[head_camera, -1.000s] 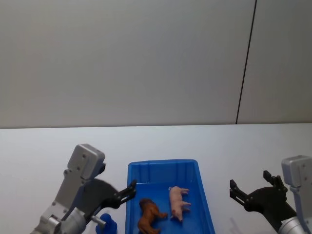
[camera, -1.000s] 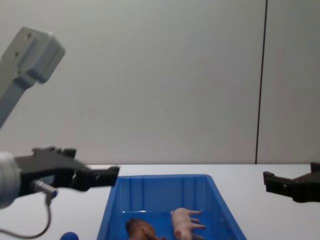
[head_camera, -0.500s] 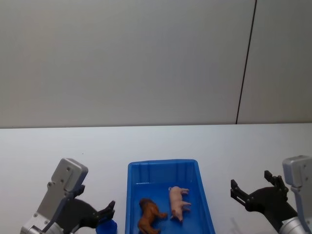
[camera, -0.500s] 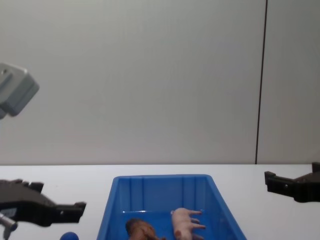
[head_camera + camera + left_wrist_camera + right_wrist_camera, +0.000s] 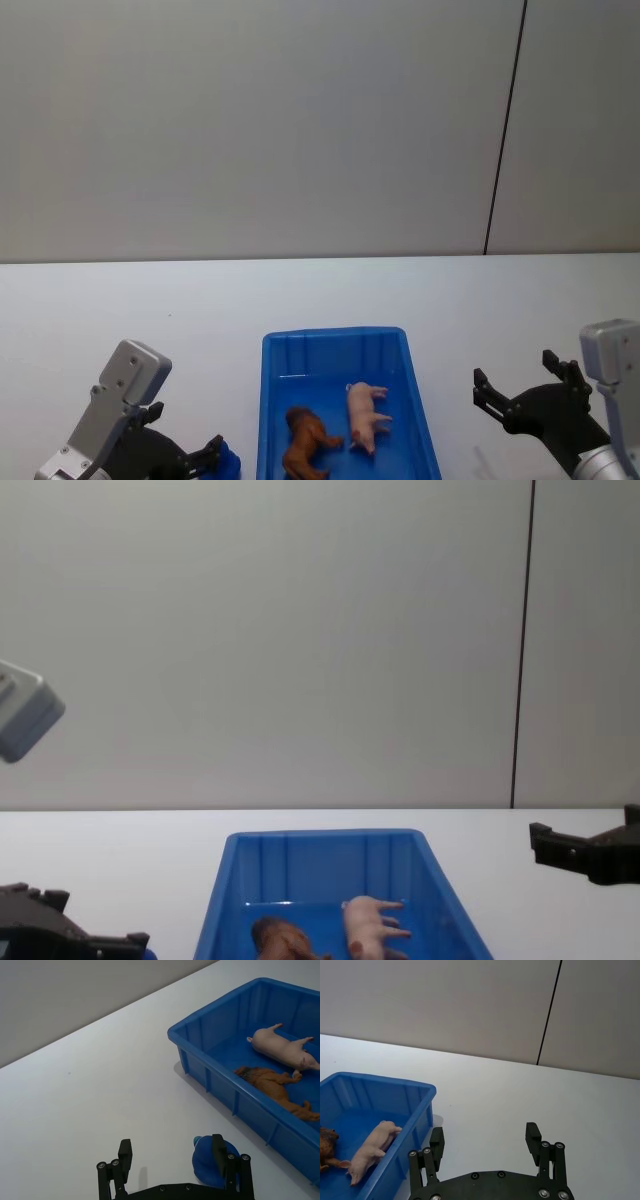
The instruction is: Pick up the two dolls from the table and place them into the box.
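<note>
Both dolls lie on their sides inside the blue box (image 5: 335, 340): the reddish-brown lion (image 5: 305, 442) on the left and the pale pink pig (image 5: 366, 415) to its right. In the left wrist view the pig (image 5: 282, 1049) and the lion (image 5: 272, 1087) rest behind the box's near wall (image 5: 220, 1090). My left gripper (image 5: 171, 1147) is open and low over the table (image 5: 100, 320), left of the box, with one finger in front of a small blue ball (image 5: 205, 1162). My right gripper (image 5: 485, 1132) stands open and empty to the right of the box (image 5: 422, 1091).
The small blue ball (image 5: 228, 462) sits on the table just left of the box. A plain grey wall with a dark vertical seam (image 5: 505, 130) rises behind the table. White tabletop stretches to both sides of the box.
My left arm has drawn back and down to the left, away from the box, and now sits low beside the blue ball. The right arm and both dolls have not moved.
</note>
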Robot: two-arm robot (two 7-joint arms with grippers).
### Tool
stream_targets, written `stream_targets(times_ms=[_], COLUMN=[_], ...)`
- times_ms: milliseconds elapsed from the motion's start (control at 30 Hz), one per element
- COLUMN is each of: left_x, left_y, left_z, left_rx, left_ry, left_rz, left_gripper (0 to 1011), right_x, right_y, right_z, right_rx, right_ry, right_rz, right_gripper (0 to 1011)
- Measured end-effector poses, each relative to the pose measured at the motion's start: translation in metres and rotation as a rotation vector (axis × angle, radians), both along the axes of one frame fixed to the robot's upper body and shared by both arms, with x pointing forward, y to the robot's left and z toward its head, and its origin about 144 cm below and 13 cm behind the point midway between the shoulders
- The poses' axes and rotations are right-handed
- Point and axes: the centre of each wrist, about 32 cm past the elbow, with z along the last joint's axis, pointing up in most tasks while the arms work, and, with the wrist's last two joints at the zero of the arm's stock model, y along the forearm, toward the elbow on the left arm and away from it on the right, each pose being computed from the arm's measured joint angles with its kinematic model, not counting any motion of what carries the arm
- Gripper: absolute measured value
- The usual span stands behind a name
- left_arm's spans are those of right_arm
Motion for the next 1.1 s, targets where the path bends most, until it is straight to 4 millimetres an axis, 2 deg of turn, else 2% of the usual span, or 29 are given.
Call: stream_targets(times_ms=[500,1100], left_x=[0.011,0.015], left_y=[0.01,0.013], left_z=[-0.012,-0.019], left_rx=[-0.067,-0.101], left_ry=[0.054,0.078], left_rz=[-0.078,-0.127], left_gripper=[1001,1001], right_x=[0.0,0.0], right_y=[0.0,0.0], right_z=[0.0,0.0], right_rx=[0.0,0.0], right_ry=[0.0,0.0], right_rz=[0.0,0.0], right_gripper=[1001,1001])
